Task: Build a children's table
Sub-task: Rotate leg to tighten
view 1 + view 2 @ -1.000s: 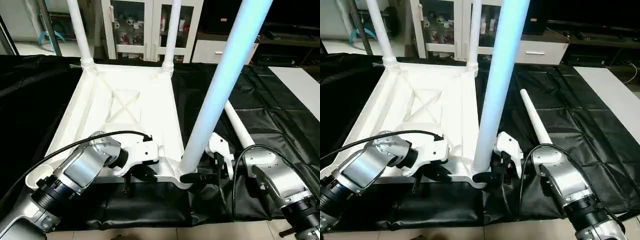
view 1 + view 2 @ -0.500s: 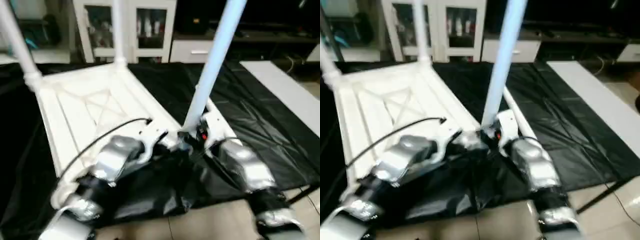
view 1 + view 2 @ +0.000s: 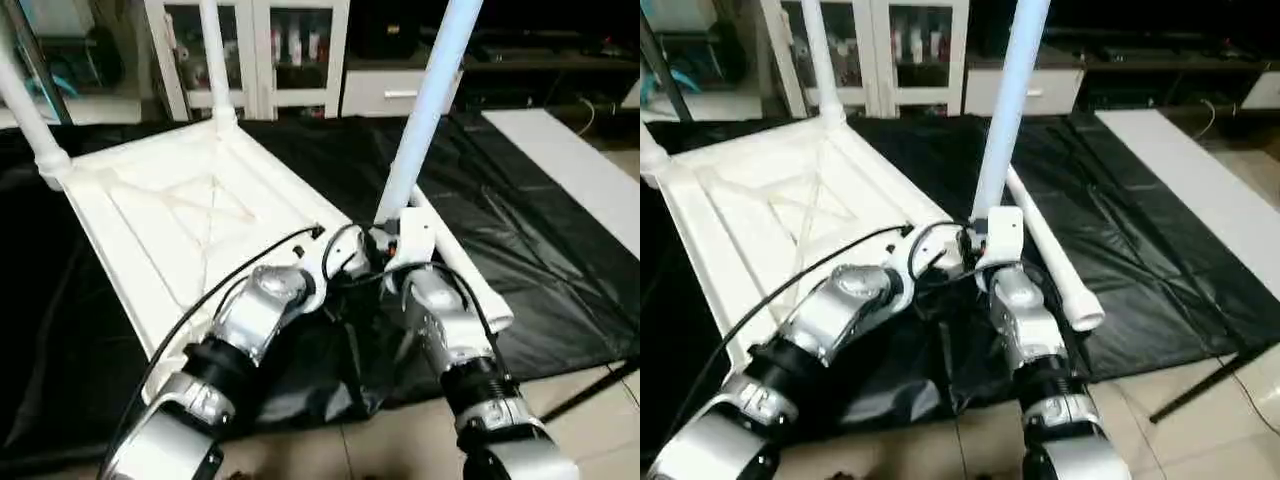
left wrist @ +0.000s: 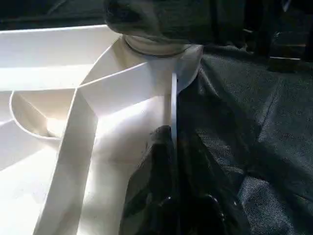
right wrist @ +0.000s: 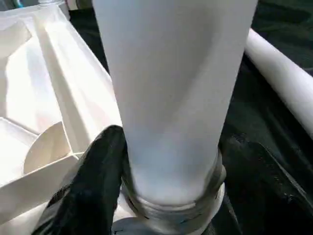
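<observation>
right tool (image 5: pixel 166 196) grips one of three upright legs (image 3: pixel 425 110).

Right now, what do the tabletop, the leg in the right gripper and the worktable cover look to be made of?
Tabletop: likely moulded white plastic, thin ribs, slight sheen. Leg: smooth matte white tube, probably plastic, threaded at its base. Cover: creased black sheet, faintly glossy, fabric or plastic film.

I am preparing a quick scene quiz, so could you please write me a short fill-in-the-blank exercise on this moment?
1. The right gripper is shut on an upright ___.
2. The left gripper pinches the rim of the ___.
3. One loose leg lies on the ___ cover.
4. Standing in sockets are ___ legs.

Missing words: leg; tabletop; black; three
</observation>
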`<state>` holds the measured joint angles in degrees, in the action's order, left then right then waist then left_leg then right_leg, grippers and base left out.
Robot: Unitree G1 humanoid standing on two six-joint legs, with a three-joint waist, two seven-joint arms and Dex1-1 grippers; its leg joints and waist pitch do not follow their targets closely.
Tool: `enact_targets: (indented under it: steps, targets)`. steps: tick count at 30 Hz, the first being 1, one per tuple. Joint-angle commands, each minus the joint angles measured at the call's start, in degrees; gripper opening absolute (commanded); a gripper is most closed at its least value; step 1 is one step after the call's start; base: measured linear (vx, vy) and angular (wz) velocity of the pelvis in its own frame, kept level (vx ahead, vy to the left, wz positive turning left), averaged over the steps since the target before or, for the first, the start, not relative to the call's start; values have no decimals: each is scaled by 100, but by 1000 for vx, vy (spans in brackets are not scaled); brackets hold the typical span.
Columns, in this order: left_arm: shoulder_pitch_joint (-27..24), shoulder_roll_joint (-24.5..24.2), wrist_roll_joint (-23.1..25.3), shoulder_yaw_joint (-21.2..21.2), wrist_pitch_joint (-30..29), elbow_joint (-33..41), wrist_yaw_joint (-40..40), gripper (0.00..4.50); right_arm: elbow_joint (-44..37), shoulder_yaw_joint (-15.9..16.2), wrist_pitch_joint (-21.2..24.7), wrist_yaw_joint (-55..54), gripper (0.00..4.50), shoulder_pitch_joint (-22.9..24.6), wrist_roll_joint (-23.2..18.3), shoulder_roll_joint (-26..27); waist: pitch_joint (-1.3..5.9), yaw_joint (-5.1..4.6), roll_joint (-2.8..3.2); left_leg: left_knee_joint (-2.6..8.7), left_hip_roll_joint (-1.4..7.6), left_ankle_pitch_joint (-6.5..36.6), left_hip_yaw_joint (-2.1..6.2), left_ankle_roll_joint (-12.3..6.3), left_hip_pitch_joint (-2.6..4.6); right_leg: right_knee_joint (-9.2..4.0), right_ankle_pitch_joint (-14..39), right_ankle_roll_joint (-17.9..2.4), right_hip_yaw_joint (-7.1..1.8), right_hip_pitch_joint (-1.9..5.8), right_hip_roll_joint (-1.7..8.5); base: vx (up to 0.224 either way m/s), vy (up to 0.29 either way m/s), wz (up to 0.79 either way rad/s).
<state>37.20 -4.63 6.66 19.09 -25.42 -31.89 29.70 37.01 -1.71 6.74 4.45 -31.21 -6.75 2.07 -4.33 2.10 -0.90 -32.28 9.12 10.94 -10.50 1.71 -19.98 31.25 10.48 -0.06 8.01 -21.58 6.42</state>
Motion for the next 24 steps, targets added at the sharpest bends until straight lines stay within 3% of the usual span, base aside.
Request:
enact_targets:
  steps: [1, 2, 3, 4, 5, 6, 8, 9, 11, 13, 14, 15, 16, 17, 19, 20, 21, 24]
  targets:
    - [155, -94, 108, -248, 413, -232, -311, 0, -199, 141, -191, 304, 330, 76, -60, 64, 298, 46, -169, 192, 215, 3306, 189, 329, 410, -799, 4230, -214, -267, -232, 579, 24, -39, 21]
    - [168, -96, 119, -261, 463, -278, -302, 0, -320, 98, -174, 312, 330, 106, -95, 39, 297, 60, -173, 134, 224, 2768, 228, 191, 313, -835, 4565, -138, -294, -104, 707, 58, -19, -7]
    - [185, -114, 129, -264, 544, -335, -275, 0, -598, 64, -69, 308, 358, 187, -124, -33, 336, 102, -114, 278, 307, 1880, 286, 52, -38, -710, 4375, -9, -325, 245, 721, 58, -19, -7]
    - [204, -138, 134, -248, 645, -385, -253, 0, -850, 34, 12, 261, 366, 266, -124, -93, 358, 101, -12, 440, 445, 1837, 354, 141, -117, -592, 3676, -4, -256, 249, 537, 60, 19, -29]
    - [209, -143, 132, -245, 717, -406, -258, 0, -951, 43, 39, 249, 368, 304, -104, -122, 387, 76, 8, 466, 493, 1945, 381, 230, -91, -535, 3219, -70, -253, 224, 497, 29, 26, -19]
    - [216, -146, 117, -244, 797, -432, -278, 0, -1072, 69, 64, 247, 372, 356, -61, -166, 380, 45, 23, 503, 516, 2253, 388, 365, -53, -456, 2508, -286, -276, 171, 435, 29, 26, -19]
    - [255, -124, 74, -266, 866, -512, -307, 0, -1384, 145, 128, 222, 399, 510, 64, -277, 352, 53, -17, 470, 450, 2599, 291, 369, 52, -454, 2387, -624, -347, 67, 457, 0, 0, 0]
    - [300, -95, 62, -276, 996, -619, -362, 0, -1569, 142, 203, 212, 399, 612, 74, -301, 354, 75, -28, 445, 437, 2541, 267, 289, 64, -492, 2613, -619, -361, 70, 492, 0, 0, 0]
    - [416, 9, 36, -349, 1248, -872, -482, 0, -1944, 157, 304, 176, 399, 849, 180, -346, 365, 119, -42, 432, 429, 2234, 253, 165, 36, -517, 2667, -534, -378, 106, 498, 0, 0, 0]
    - [501, 100, 36, -417, 1399, -1032, -625, 0, -2203, 168, 404, 193, 399, 1007, 174, -351, 366, 151, -34, 440, 448, 2105, 247, 119, 34, -508, 2546, -559, -388, 101, 496, 0, 0, 0]
    - [550, 183, -62, -554, 1443, -1106, -714, 0, -2339, 175, 466, 185, 399, 1088, 168, -348, 373, 157, -25, 447, 451, 1999, 252, 105, 6, -477, 2427, -590, -386, 135, 489, 0, 0, 0]
    - [580, 239, -136, -653, 1465, -1152, -769, 28, -2421, 180, 509, 176, 407, 1137, 167, -347, 389, 179, -30, 440, 459, 1899, 246, 97, 11, -458, 2289, -622, -390, 138, 491, 0, 0, 0]
    - [652, 310, -434, -914, 1264, -1091, -627, 44, -2590, 185, 610, 138, 411, 1228, 142, -342, 405, 181, -10, 438, 459, 1788, 241, 90, 1, -428, 2113, -693, -397, 151, 491, 0, 0, 0]
    - [661, 312, -463, -945, 1237, -1070, -624, 55, -2612, 186, 619, 139, 411, 1237, 132, -341, 426, 191, -25, 434, 468, 1652, 235, 69, -18, -389, 1894, -785, -404, 158, 484, 0, 0, 0]
    - [701, 268, -499, -999, 1173, -947, -623, 62, -2754, 224, 662, 203, 411, 1279, 60, -358, 450, 207, -2, 426, 483, 1589, 230, 49, -14, -349, 1695, -890, -415, 142, 473, 0, 0, 0]
    - [705, 252, -496, -998, 1175, -921, -620, 76, -2798, 239, 679, 230, 411, 1289, 50, -368, 445, 202, -17, 423, 469, 1661, 210, 29, -24, -337, 1625, -931, -424, 110, 445, 0, 0, 0]
    - [711, 213, -514, -1014, 1183, -854, -588, 91, -2941, 285, 754, 309, 411, 1324, 38, -396, 464, 206, -39, 403, 448, 1592, 202, 6, -49, -299, 1475, -957, -446, 126, 433, 0, 0, 0]
    - [664, 71, -660, -1190, 1072, -435, -458, 109, -3233, 303, 921, 492, 411, 1392, -43, -441, 508, 245, -63, 317, 421, 879, 139, -303, -62, -133, 497, -1230, -501, 134, 404, 74, -16, 4]
